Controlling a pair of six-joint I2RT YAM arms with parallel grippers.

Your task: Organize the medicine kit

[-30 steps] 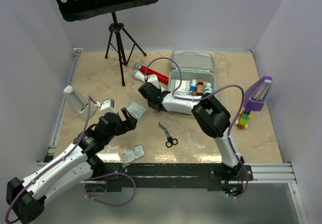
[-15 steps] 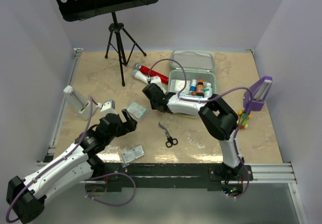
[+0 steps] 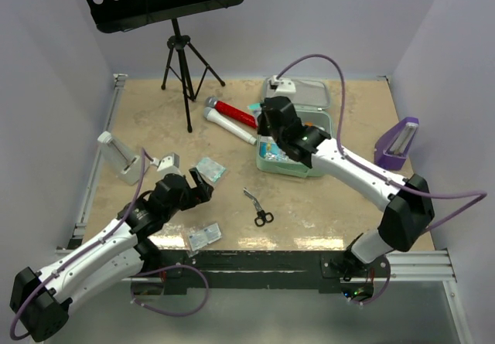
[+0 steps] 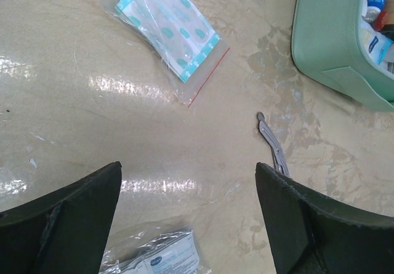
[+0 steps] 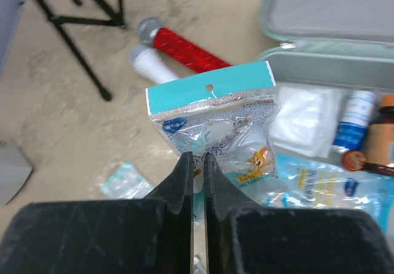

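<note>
The medicine kit (image 3: pixel 303 165) is a mint-green box lying open, its lid (image 3: pixel 303 92) flipped back behind it. Small bottles (image 5: pixel 354 125), white gauze (image 5: pixel 305 120) and blue packets lie inside. My right gripper (image 3: pixel 261 117) hovers over the kit's left edge, shut on a teal-topped cartoon packet (image 5: pixel 212 123) that hangs upright between the jaws (image 5: pixel 197 158). My left gripper (image 3: pixel 199 186) is open and empty, low over the table (image 4: pixel 188 175). A bag of teal plasters (image 4: pixel 167 31) lies ahead of it, and a white packet (image 4: pixel 159 258) lies just below it.
Scissors (image 3: pixel 259 207) lie in front of the kit. A red and a white microphone lie left of the kit. A black music stand (image 3: pixel 182 58) is at the back left, a purple stand (image 3: pixel 396 144) at the right, and a grey-white holder (image 3: pixel 120 157) at the left.
My right arm has swung from the table left of the kit up and over the kit's left edge, carrying the cartoon packet. My left arm has barely moved.
</note>
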